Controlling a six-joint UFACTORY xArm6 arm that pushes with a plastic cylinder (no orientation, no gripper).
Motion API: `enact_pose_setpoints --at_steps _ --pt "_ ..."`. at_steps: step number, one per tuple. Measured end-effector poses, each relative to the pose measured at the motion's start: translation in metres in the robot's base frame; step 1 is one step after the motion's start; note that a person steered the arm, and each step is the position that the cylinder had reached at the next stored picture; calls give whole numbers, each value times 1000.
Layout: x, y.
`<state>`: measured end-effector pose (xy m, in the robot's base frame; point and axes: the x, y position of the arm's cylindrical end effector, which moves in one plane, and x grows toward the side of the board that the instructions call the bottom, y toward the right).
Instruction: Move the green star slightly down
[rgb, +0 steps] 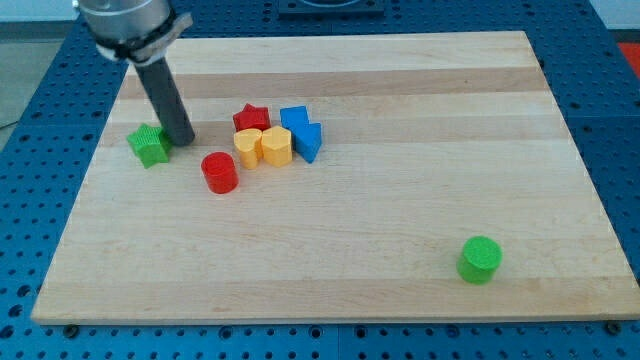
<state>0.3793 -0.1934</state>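
Observation:
The green star (148, 145) lies near the left edge of the wooden board (400, 240). My tip (183, 141) rests on the board just to the right of the green star, close to it or touching it. The dark rod rises from the tip toward the view's top left. A red cylinder (219, 172) lies to the lower right of the tip.
A cluster sits right of the tip: a red star (251, 118), a yellow block (247, 146), a yellow hexagonal block (276, 145), a blue block (293, 118) and a blue triangular block (309, 141). A green cylinder (480, 259) lies at the lower right.

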Motion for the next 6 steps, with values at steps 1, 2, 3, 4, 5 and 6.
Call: enact_pose_setpoints --at_steps 1,2,3,4,5,6 --pt "-39 -16" --pt "-13 -38" --pt "60 -33" --pt "107 -23" --pt "97 -29" --pt "78 -79"
